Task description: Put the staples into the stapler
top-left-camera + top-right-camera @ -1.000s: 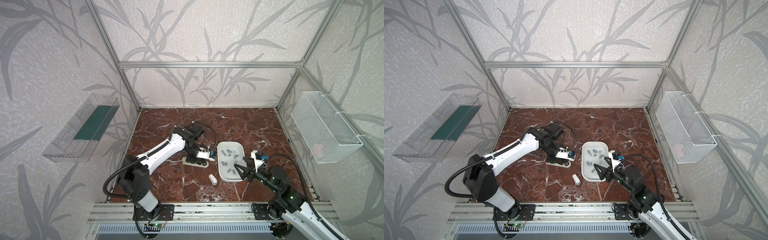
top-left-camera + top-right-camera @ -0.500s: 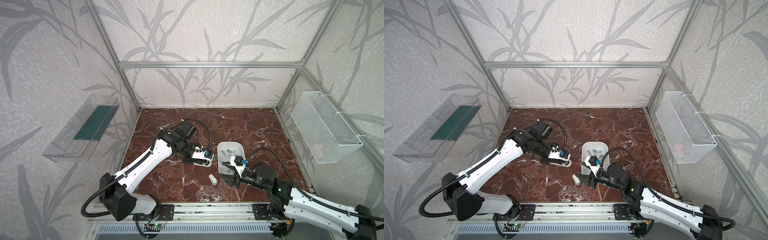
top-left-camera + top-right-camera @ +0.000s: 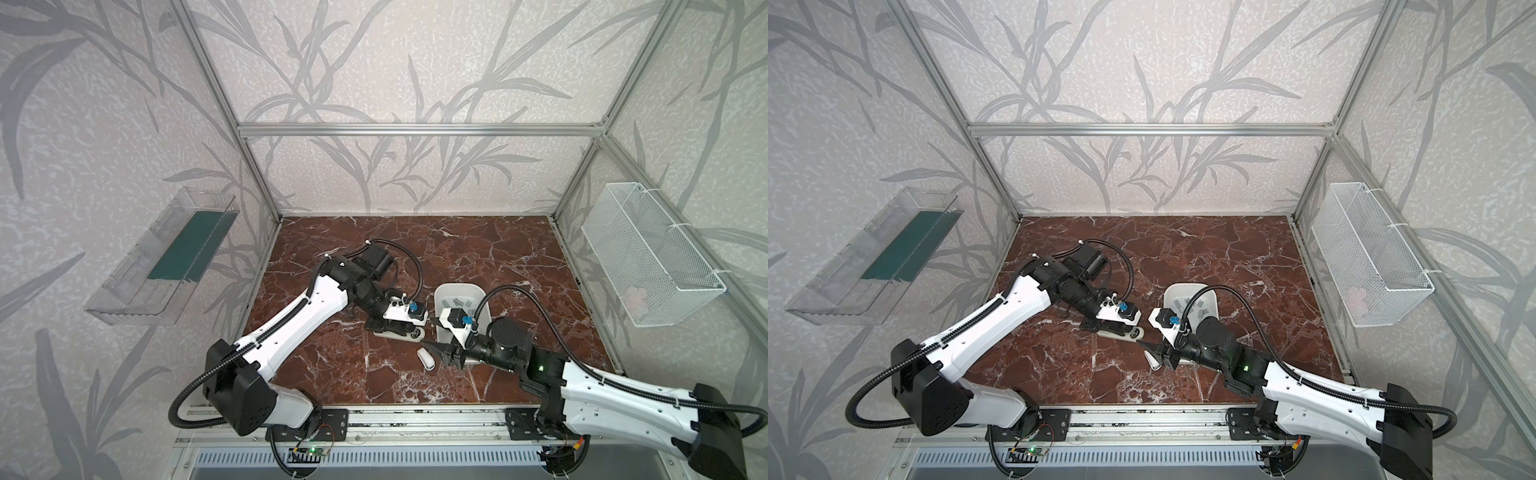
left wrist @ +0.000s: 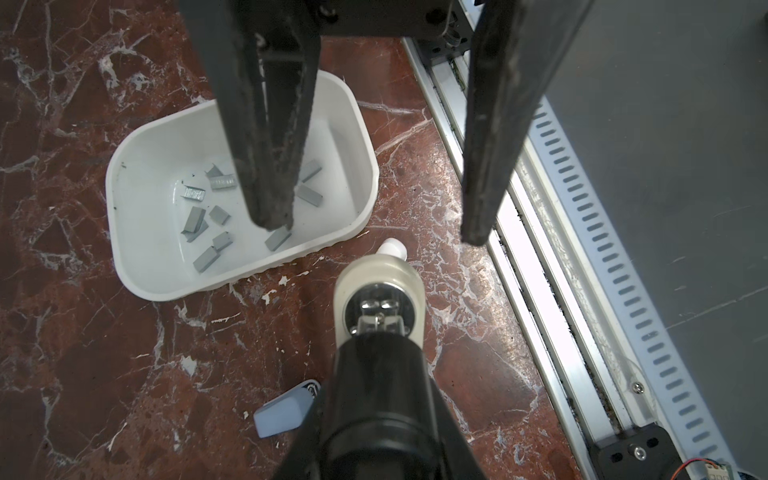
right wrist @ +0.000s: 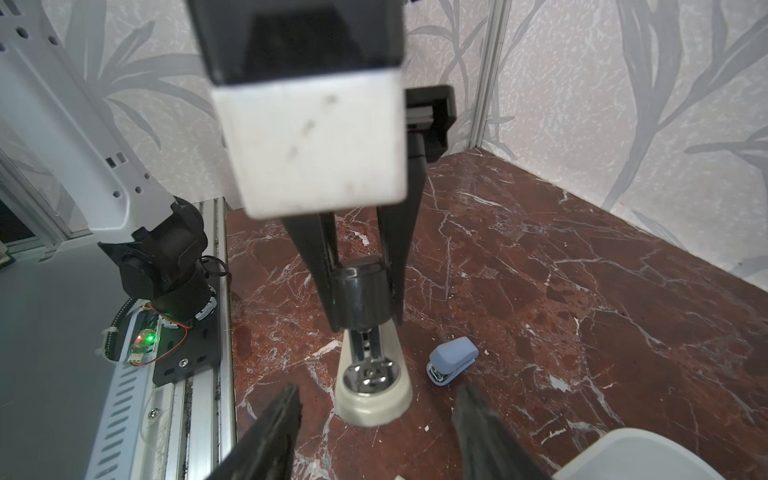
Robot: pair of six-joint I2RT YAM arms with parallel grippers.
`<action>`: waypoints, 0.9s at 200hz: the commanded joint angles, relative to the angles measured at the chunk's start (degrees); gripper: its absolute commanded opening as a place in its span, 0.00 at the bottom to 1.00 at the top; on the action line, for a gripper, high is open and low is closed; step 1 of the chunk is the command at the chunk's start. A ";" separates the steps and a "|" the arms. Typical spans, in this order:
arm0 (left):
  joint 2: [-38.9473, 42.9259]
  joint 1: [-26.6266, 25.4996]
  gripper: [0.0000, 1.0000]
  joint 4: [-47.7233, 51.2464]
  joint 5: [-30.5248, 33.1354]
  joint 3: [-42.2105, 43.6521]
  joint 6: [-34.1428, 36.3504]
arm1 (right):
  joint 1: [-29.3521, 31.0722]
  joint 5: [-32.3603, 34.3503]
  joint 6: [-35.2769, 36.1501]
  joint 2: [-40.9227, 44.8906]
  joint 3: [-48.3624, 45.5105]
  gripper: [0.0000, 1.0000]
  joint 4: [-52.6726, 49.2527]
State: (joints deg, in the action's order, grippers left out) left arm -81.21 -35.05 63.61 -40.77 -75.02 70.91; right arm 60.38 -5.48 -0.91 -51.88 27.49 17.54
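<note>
In a top view, the nearest thing is a small blue stapler (image 3: 427,358) on the tabletop (image 3: 374,386). Just past it, the right claw (image 5: 378,392) is spread apart and holds nothing. Next comes the stapler (image 4: 380,299). The left claw (image 5: 361,307) is clenched on its black top. At 2 o'clock from it, the staples (image 4: 208,216) lie in a white tub (image 4: 124,174). I think the step is holding the stapler open. Next, the right claw needs to go to the held stapler and close on it.
</note>
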 commanded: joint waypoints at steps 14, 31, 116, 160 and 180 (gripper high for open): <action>0.41 0.22 0.00 2.42 -5.84 -3.24 2.20 | 0.34 0.40 2.71 -2.45 2.22 0.54 3.79; -0.12 0.27 0.00 2.41 -6.03 -3.72 1.87 | 0.30 -1.11 3.27 -3.03 2.07 0.54 4.70; -0.89 0.30 0.00 2.39 -9.00 -4.08 2.45 | 0.35 -2.41 2.26 -6.62 3.41 0.48 7.34; -0.25 0.29 0.00 1.90 -10.15 -3.86 2.74 | 0.34 -1.57 1.58 -7.49 3.21 0.40 8.30; -0.09 0.38 0.00 1.78 -11.04 -3.90 2.91 | 0.29 -1.47 1.41 -7.45 2.95 0.34 8.30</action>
State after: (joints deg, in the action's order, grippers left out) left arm -82.21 -34.76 64.38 -46.61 -76.69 72.12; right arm 60.42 -7.09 0.91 -59.27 29.32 24.21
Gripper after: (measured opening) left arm 0.280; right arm 0.367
